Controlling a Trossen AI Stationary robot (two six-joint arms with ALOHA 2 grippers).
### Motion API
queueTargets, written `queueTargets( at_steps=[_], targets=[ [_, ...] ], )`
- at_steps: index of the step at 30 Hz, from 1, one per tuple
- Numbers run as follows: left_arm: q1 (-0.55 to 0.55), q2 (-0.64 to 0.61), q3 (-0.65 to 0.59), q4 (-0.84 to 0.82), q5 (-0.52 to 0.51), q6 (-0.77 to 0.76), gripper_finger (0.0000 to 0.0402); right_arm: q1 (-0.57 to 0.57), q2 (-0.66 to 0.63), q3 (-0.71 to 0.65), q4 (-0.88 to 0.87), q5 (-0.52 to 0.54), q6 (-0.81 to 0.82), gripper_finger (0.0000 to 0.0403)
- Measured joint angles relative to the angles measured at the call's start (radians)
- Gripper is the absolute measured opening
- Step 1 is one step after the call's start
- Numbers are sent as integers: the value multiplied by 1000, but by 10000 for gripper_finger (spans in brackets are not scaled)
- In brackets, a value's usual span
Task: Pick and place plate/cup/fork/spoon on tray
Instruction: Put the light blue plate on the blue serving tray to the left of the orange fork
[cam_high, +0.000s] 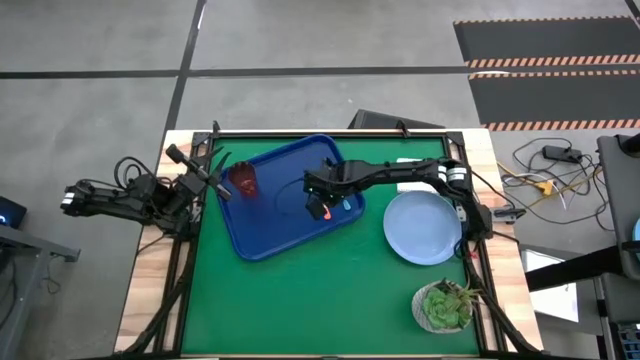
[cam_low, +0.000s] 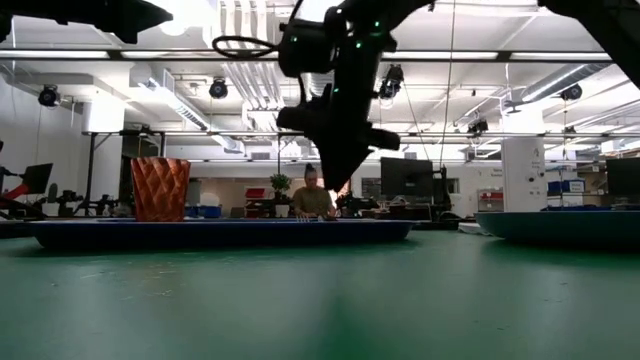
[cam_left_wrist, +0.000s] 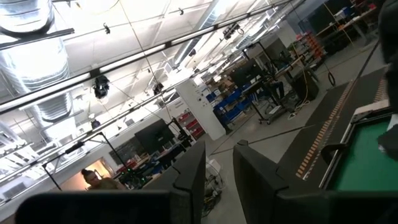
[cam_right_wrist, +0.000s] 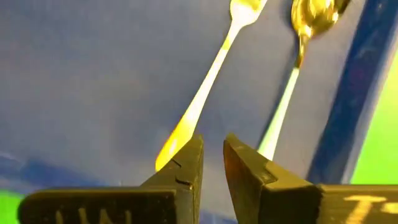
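Observation:
The dark-blue tray (cam_high: 275, 235) lies on the green table, left of centre. The red-brown cup (cam_high: 245, 180) stands upright on the tray's left part, and it also shows in the low view (cam_low: 160, 188). The orange-handled fork (cam_right_wrist: 205, 81) and the blue-handled spoon (cam_right_wrist: 292, 81) lie side by side on the tray's right part. My right gripper (cam_right_wrist: 212, 155) hovers just above the fork's handle end, fingers a narrow gap apart, holding nothing; the low view (cam_low: 338, 180) shows it clear of the tray. The light-blue plate (cam_high: 422, 227) rests on the table right of the tray. My left gripper (cam_high: 215, 170) waits at the table's left edge, tilted upward, narrowly open and empty.
A green potted plant (cam_high: 445, 305) stands near the table's front right corner. A white block (cam_high: 410, 160) lies at the far edge behind my right arm. Bare green table (cam_high: 320, 300) spreads in front of the tray. A person sits in the room beyond (cam_low: 312, 200).

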Motion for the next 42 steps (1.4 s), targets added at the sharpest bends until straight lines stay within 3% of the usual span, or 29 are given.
queueTargets(
  at_steps=[22, 36, 42],
  targets=[
    [0, 1, 0, -1, 0, -10, 63, 179, -65, 0, -368, -60, 283, 32],
    [0, 1, -1, -2, 0, -22, 63, 227, -78, -46, -497, -51, 411, 128],
    [0, 0, -1, -2, 0, -22, 63, 227, -78, -129, -500, -55, 437, 145]
  ],
)
